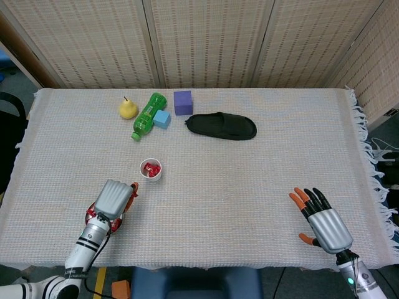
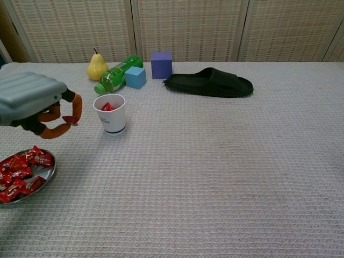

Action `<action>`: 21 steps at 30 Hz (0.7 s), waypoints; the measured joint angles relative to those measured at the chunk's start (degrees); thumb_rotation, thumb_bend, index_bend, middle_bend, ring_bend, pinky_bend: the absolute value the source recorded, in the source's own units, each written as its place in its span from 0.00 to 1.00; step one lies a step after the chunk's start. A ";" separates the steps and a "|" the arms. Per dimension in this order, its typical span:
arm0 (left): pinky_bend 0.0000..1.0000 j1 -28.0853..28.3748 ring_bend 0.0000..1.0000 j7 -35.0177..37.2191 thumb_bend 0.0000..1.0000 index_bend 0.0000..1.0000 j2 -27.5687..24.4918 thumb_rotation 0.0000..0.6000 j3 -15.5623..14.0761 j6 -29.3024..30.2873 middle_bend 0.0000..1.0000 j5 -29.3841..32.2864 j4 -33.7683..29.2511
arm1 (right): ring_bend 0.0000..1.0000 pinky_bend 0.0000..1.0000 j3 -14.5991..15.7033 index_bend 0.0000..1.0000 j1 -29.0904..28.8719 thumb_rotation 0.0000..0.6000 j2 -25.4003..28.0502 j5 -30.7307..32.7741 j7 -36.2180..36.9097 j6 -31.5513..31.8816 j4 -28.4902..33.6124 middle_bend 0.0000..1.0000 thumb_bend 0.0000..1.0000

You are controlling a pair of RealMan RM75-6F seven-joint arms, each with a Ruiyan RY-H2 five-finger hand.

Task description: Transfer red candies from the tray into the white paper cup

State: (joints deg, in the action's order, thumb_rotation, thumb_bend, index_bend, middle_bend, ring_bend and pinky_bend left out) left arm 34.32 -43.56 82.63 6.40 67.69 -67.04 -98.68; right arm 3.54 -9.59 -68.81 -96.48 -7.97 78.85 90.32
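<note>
red candies, shiny wrappers (heaped), metal tray

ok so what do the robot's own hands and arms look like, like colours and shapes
Both the left hand and the right hand have a ribbed silver-grey back plate, black fingers and orange fingertips. Behind each sits a silver cylindrical wrist with black bands; the right one shows a small green light near the frame's bottom edge.
</note>
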 measured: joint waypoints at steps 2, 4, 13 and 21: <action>1.00 1.85 1.00 0.62 0.61 0.54 -0.18 1.00 1.97 -1.77 1.00 1.14 0.41 | 0.00 0.00 -0.24 0.00 -0.09 1.00 -0.17 0.60 -0.22 -0.37 -0.11 0.00 0.00; 1.00 3.51 1.00 0.88 0.61 0.54 -0.11 1.00 3.37 -3.38 1.00 2.35 1.24 | 0.00 0.00 -0.48 0.00 -0.19 1.00 -0.32 1.20 -0.41 -0.70 -0.20 0.00 0.00; 1.00 10.76 1.00 0.53 0.61 0.54 2.71 1.00 7.90 -8.81 1.00 7.59 7.43 | 0.00 0.00 -1.60 0.00 -0.59 1.00 -0.79 3.97 -1.16 -2.12 -0.50 0.00 0.00; 1.00 14.24 1.00 1.12 0.61 0.49 5.67 1.00 8.12 -11.65 1.00 10.70 13.59 | 0.00 0.00 -1.98 0.00 -0.57 1.00 -0.83 4.83 -1.47 -2.14 -0.52 0.00 0.00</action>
State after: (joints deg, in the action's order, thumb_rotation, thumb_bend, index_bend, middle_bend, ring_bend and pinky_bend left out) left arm 48.57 -42.44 88.30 14.51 56.04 -56.33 -85.09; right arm 1.56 -10.16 -69.64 -91.65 -9.44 76.70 89.79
